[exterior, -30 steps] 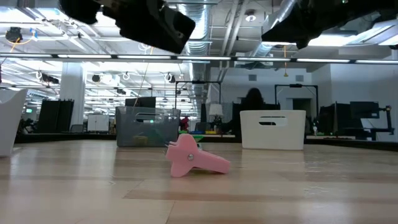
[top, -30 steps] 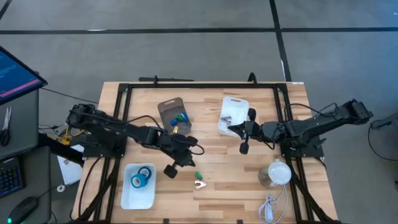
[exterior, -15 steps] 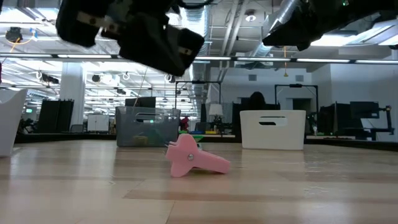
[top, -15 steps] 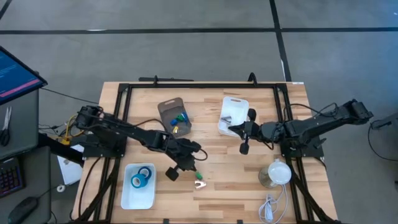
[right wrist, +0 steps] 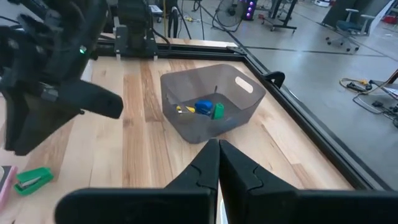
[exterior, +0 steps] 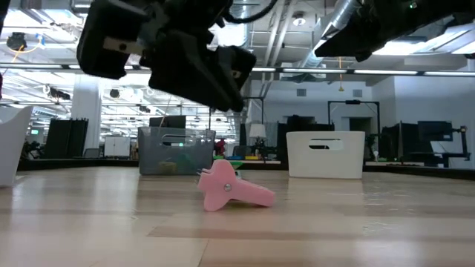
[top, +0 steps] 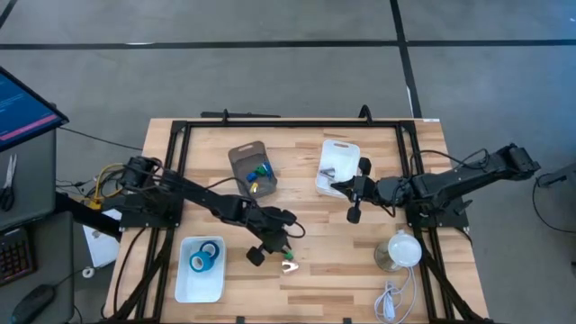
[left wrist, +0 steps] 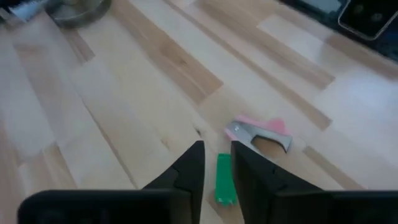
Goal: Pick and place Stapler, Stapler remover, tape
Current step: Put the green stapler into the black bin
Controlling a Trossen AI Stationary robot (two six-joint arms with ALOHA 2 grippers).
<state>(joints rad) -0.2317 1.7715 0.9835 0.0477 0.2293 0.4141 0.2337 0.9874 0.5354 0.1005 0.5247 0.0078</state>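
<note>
Two dark arms reach over the slatted wooden table (top: 216, 153), the biggest thing in sight. Left arm stretches to the table's near middle, its left gripper (top: 281, 241) poised above a small green stapler (left wrist: 224, 180), fingers parted a little and empty; in the left wrist view the stapler lies in the gap between the tips. Right gripper (top: 335, 187) hangs at the white bin (top: 339, 155), fingers pressed together with nothing between them.

One white tray (top: 183, 286) at the near left corner holds two rolls of bright blue tape (top: 203, 258), ring-shaped with pale cores, lying touching. One grey translucent bin (top: 239, 157) behind the left gripper holds small blue, green and yellow items, too small to count or name. One clear round container (top: 397, 251) stands at the near right, a white cable (top: 390, 295) beside it.

One pink stapler remover (exterior: 230, 188) with metal jaws lies on the wood just beside the green stapler, apart from it.

No readable writing shows on any of these.
</note>
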